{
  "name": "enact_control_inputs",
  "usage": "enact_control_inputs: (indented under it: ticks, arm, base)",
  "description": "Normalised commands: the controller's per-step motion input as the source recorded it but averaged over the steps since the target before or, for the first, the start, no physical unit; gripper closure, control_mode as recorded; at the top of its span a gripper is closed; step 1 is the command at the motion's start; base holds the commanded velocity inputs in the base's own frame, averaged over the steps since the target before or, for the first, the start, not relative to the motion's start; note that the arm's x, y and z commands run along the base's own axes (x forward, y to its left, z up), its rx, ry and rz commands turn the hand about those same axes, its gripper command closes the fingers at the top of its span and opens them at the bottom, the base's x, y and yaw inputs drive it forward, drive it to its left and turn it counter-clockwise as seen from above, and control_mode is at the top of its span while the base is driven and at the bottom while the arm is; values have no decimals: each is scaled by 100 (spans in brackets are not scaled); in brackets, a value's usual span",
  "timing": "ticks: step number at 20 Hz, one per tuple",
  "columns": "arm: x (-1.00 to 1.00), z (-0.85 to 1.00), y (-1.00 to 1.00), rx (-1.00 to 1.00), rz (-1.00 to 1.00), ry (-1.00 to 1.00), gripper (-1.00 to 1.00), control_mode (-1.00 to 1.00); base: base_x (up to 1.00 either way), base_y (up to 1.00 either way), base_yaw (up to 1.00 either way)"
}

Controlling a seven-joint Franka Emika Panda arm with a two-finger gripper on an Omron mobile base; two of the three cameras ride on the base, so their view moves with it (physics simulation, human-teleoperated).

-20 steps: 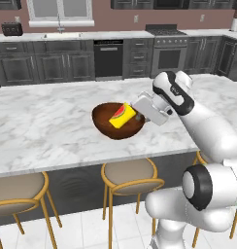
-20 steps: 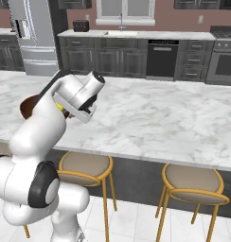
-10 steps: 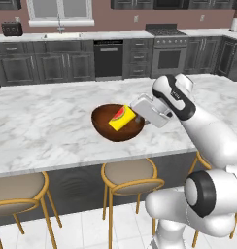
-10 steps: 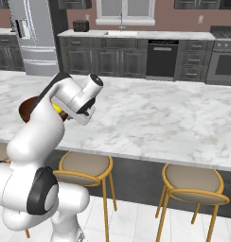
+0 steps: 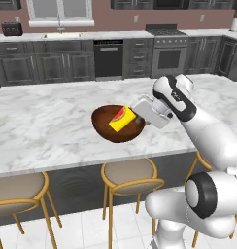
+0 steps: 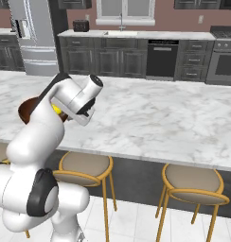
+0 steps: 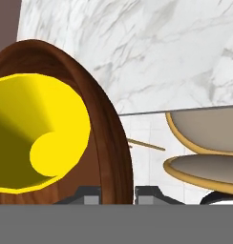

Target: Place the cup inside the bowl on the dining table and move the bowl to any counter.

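Left base view: bowl (image 5: pixel 118 124) was held in the air near the front edge of the marble desk (image 5: pixel 47 121), above the stools (image 5: pixel 130 176). Cup (image 5: pixel 122 119) lay tipped on its side inside the bowl, red mark up. Pincer (image 5: pixel 136 116) met the bowl's right rim, the cup just left of it, with the white arm reaching in from the right.

Right base view: the arm covered most of the bowl (image 6: pixel 26 109); a brown edge showed at its left, a sliver of yellow cup (image 6: pixel 56 109) under the wrist.

Hand view: bowl wall (image 7: pixel 106 133) ran up between the two dark fingertips (image 7: pixel 90 194), which were pinching the rim. Cup (image 7: pixel 39 133) lay left of that rim, its open mouth facing the camera. Desk top (image 7: pixel 152 47) and stool seats (image 7: pixel 204 162) showed to the right.
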Motion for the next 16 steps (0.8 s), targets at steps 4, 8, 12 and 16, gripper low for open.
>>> enact_control_inputs:
  ticks: [4,8,12,16]
  arm:
    - [-13,0,0,0,0,0,100,-100]
    - [-6,0,0,0,0,0,100,100]
    - [0,0,0,0,0,0,100,100]
    - [0,0,0,0,0,0,100,100]
  base:
    - [0,0,0]
    - [-2,0,0]
    - [-10,6,0]
    - [-17,82,-2]
